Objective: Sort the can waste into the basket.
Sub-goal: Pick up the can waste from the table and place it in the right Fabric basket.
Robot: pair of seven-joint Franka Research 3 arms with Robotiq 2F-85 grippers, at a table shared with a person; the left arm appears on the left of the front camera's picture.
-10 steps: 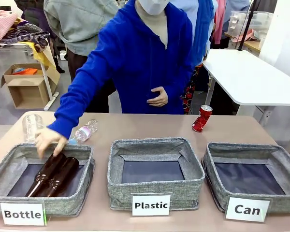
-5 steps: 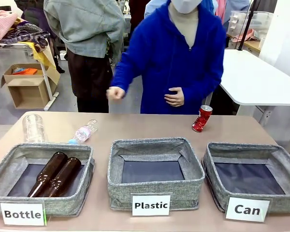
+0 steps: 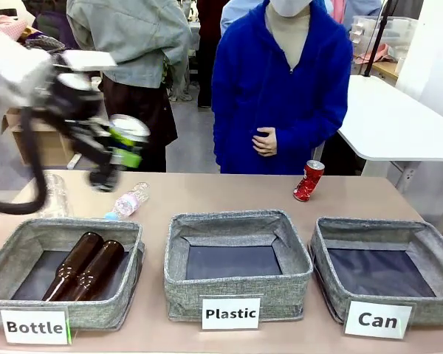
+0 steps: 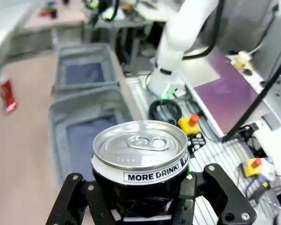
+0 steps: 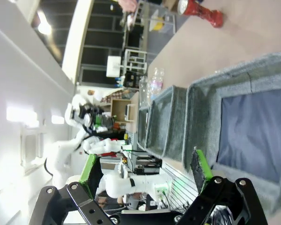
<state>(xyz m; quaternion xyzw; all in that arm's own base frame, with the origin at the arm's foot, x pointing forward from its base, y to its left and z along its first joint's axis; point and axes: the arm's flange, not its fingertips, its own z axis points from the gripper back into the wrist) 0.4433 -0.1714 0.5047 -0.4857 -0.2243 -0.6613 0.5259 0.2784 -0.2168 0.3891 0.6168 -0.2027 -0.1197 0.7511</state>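
The left fingers (image 3: 130,156) are shut on the body of the slim black can (image 4: 139,154), held high above the far left of the counter (image 3: 207,195). Its smooth thin metal is probably light and easy to dent, so a gentle hold across the round middle seems enough. The red can (image 3: 308,181) stands far right, dented and narrow-waisted, while the right fingers (image 5: 90,171) stand wide and empty, and the soft grey fabric basket (image 3: 321,258) marked "Can" sits near right.
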